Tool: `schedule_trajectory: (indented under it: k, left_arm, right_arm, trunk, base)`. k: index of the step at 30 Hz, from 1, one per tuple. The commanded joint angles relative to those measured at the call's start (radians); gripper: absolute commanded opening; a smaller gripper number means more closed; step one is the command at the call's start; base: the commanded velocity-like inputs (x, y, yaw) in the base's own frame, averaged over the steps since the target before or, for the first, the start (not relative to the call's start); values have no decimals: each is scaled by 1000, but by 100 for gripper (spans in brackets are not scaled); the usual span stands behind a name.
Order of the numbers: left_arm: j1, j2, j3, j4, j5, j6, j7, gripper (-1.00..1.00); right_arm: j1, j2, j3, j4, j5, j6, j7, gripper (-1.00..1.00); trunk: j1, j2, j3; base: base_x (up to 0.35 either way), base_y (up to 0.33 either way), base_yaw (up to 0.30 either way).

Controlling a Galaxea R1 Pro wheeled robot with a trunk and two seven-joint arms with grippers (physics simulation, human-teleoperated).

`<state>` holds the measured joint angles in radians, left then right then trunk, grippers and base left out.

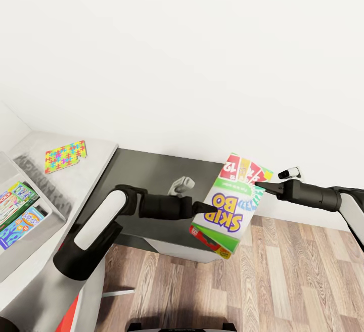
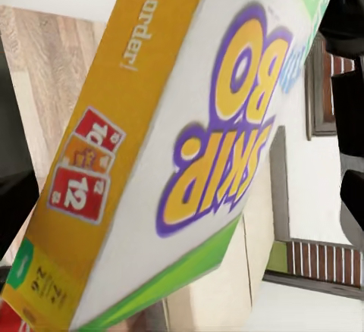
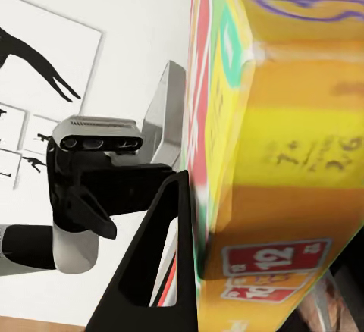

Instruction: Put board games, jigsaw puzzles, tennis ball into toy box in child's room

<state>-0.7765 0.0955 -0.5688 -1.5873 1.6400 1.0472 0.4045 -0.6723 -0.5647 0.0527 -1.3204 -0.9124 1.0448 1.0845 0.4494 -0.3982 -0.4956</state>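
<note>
The white-green SKIP-BO board game (image 1: 230, 210) hangs tilted in the air over the front edge of a dark grey cabinet (image 1: 151, 175), held by my right gripper only. My left gripper (image 1: 196, 206) is open at its left edge, and my right gripper (image 1: 259, 185) is shut on its upper right edge. The left wrist view looks onto the box's printed face (image 2: 220, 142); the right wrist view looks along its yellow side (image 3: 288, 158), with one dark finger (image 3: 171, 256) lying against the box. The toy box (image 1: 50, 205) stands on the table (image 1: 98, 152) at the far left, with two printed game boxes (image 1: 20, 226) inside. One jigsaw puzzle (image 1: 65, 156) lies on the table.
The white wall runs close behind the cabinet and table. Wood-plank floor (image 1: 283, 281) opens to the right and front. Black silhouette pictures (image 3: 38, 59) hang on a wall in the right wrist view.
</note>
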Motion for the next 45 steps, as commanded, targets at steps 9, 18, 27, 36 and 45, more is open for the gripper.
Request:
schedule_trajectory:
  k: [9,18,27,36,45]
  left_arm:
    - [-3,28,-2,-14,12,0,-60,100]
    - [-1,65,14,-18,10,-2,-154,100]
    - [4,73,21,-18,-19,-5,-182,100]
    - [6,70,20,-17,-58,-6,-189,100]
    - [6,63,13,-12,-69,-7,-191,100]
  right_arm:
    - [-1,-1,3,1,1,2,6,-100]
    - [-1,-1,5,1,1,2,6,-100]
    - [-1,-1,5,1,1,2,6,-100]
    - [-1,-1,6,1,0,2,7,-100]
    - [-1,-2,6,0,0,2,7,-100]
  trunk:
    - [1,-2,-1]
    - [1,-2,-1]
    - [1,-2,-1]
    - [1,-2,-1]
    - [1,-2,-1]
  base:
    - [0,0,0]
    - [0,0,0]
    - [0,0,0]
    - [0,0,0]
    - [0,0,0]
